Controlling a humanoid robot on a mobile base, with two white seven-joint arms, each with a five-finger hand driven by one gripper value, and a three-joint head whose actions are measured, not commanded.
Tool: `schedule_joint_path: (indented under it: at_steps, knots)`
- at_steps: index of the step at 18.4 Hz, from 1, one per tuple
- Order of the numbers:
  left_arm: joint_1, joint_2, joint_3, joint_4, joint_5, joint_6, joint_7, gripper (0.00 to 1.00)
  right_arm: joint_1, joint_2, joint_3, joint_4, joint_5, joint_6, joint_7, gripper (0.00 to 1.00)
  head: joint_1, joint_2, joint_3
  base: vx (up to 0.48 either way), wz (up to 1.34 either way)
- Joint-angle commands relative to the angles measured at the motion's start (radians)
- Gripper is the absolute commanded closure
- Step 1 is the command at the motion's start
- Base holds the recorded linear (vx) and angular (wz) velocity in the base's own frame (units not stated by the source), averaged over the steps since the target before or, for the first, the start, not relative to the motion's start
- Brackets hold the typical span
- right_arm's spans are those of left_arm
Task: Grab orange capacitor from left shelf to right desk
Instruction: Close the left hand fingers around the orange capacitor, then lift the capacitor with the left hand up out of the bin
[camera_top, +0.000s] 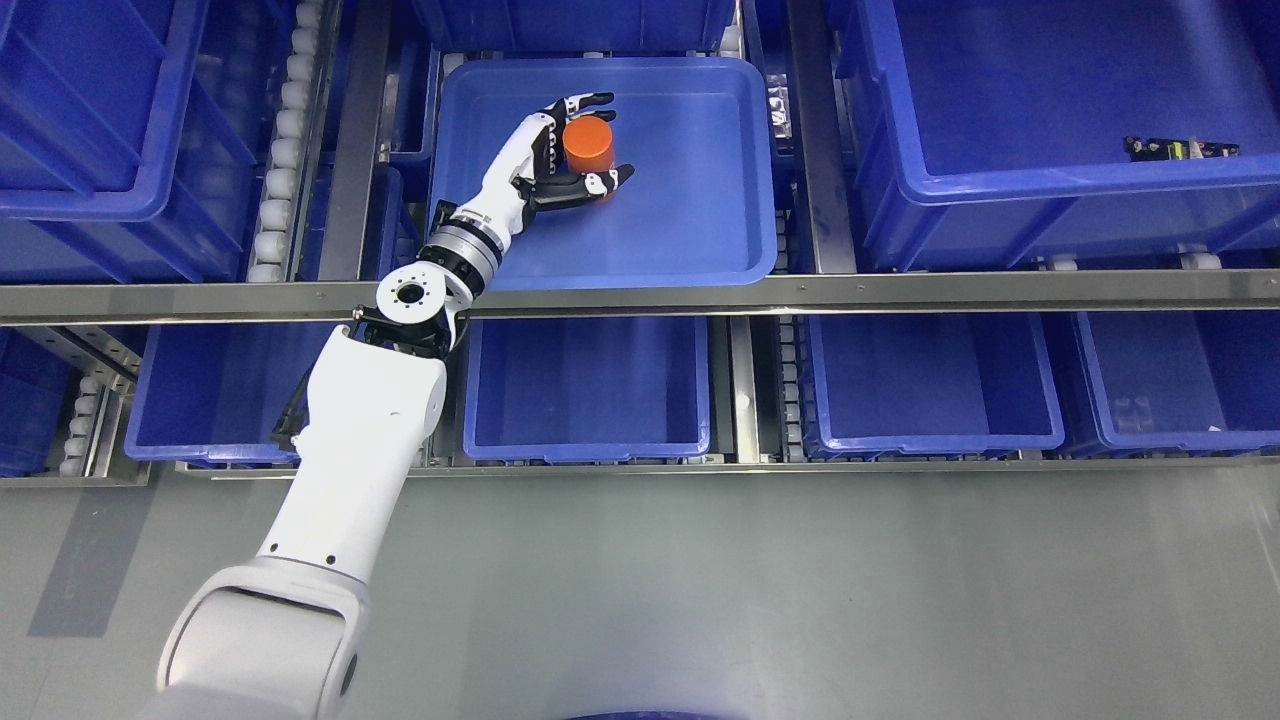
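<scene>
Reaching from lower left over shelf rail, my left hand was inside shallow blue tray. Orange capacitor stood upright in tray's upper left part. My fingers curved around it, thumb on near side, close against capacitor; firm hold I could not tell.

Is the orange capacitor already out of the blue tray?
No: the orange capacitor stands inside the blue tray on the shelf, with the left hand around it, fingers on either side.
</scene>
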Motion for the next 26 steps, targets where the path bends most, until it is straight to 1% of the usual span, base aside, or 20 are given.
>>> schedule_joint_path:
  at_steps: [1,4,7,9,11,14,15,17,19,21,23,25,26]
  knots:
    - [-0.004,0.017,-0.014,0.044,0.018,-0.044,-0.004,0.58,0.020,-0.017,-0.017,-0.017,0.003,-0.001,-0.001,0.00,0.0000,0.000,0.000,0.000,0.00]
    - [-0.002,0.017,-0.014,0.044,0.079,-0.074,-0.002,0.76,0.020,-0.017,-0.017,-0.017,0.003,-0.001,-0.001,0.00,0.0000,0.000,0.000,0.000,0.00]
    - [-0.002,0.017,-0.013,0.044,0.098,-0.097,0.000,0.82,0.020,-0.017,-0.017,-0.017,0.003,-0.001,-0.001,0.00,0.0000,0.000,0.000,0.000,0.00]
    - [-0.001,0.017,-0.011,0.046,0.127,-0.149,0.001,0.92,0.020,-0.017,-0.017,-0.017,0.003,-0.001,-0.001,0.00,0.0000,0.000,0.000,0.000,0.00]
    - [-0.001,0.017,-0.013,0.044,0.170,-0.170,0.003,0.98,0.020,-0.017,-0.017,-0.017,0.003,-0.001,-0.001,0.00,0.0000,0.000,0.000,0.000,0.00]
    - [-0.002,0.017,-0.010,0.043,0.195,-0.195,0.003,1.00,0.020,-0.017,-0.017,-0.017,0.003,-0.001,-0.001,0.00,0.0000,0.000,0.000,0.000,0.00]
    - [-0.002,0.017,-0.005,0.037,0.198,-0.218,0.003,1.00,0.020,-0.017,-0.017,-0.017,0.003,-0.001,-0.001,0.00,0.0000,0.000,0.000,0.000,0.00]
    - [-0.002,0.017,0.003,0.015,0.198,-0.307,0.004,1.00,0.020,-0.017,-0.017,-0.017,0.003,-0.001,-0.001,0.00,0.0000,0.000,0.000,0.000,0.00]
    - [0.009,0.017,0.032,-0.041,0.198,-0.354,0.009,0.99,0.020,-0.017,-0.017,-0.017,0.003,-0.001,-0.001,0.00,0.0000,0.000,0.000,0.000,0.00]
    - [0.041,0.017,0.097,-0.133,0.198,-0.367,0.033,0.98,0.020,-0.017,-0.017,-0.017,0.003,-0.001,-0.001,0.00,0.0000,0.000,0.000,0.000,0.00]
    - [0.050,0.017,0.148,-0.233,0.198,-0.377,0.128,0.97,0.020,-0.017,-0.017,-0.017,0.003,-0.001,-0.001,0.00,0.0000,0.000,0.000,0.000,0.00]
    - [0.081,0.017,0.165,-0.328,0.198,-0.376,0.272,0.98,0.020,-0.017,-0.017,-0.017,0.003,-0.001,-0.001,0.00,0.0000,0.000,0.000,0.000,0.00]
    - [0.116,0.017,0.165,-0.385,0.198,-0.373,0.309,0.98,0.020,-0.017,-0.017,-0.017,0.003,-0.001,-0.001,0.00,0.0000,0.000,0.000,0.000,0.00]
